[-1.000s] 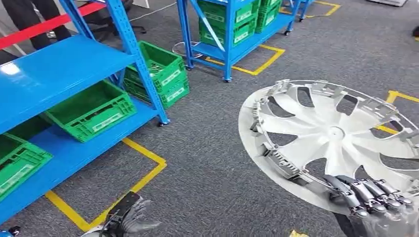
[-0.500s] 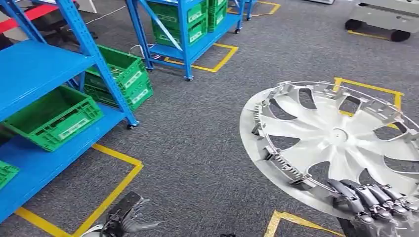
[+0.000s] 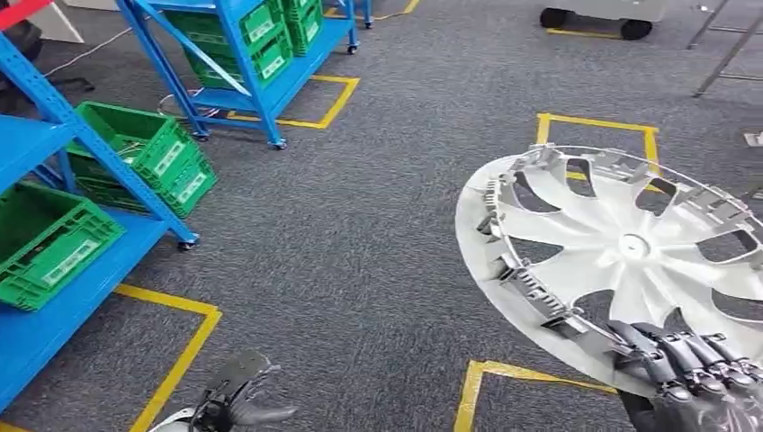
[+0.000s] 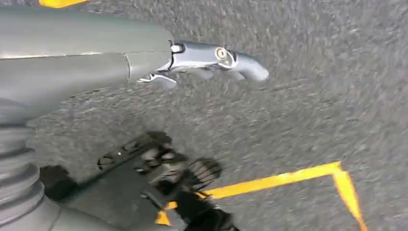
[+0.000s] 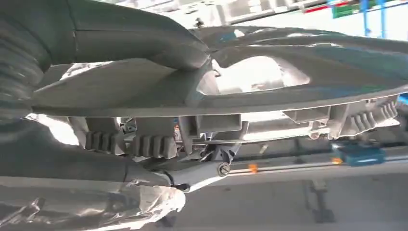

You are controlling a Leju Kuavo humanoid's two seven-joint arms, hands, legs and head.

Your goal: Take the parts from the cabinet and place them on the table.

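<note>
One silver hubcap (image 3: 630, 261), two blue racks (image 3: 54, 135), and several green crates (image 3: 54, 234).

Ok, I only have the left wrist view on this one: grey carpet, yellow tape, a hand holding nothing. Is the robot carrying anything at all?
Observer: Yes. In the head view the right hand grips a silver wheel cover by its near rim.
Operator: Which side is up?
Observer: The inner side, with its ribbed clips showing.
Operator: Is the cabinet nearby?
Observer: Blue shelving with green crates stands off to the robot's left.
</note>
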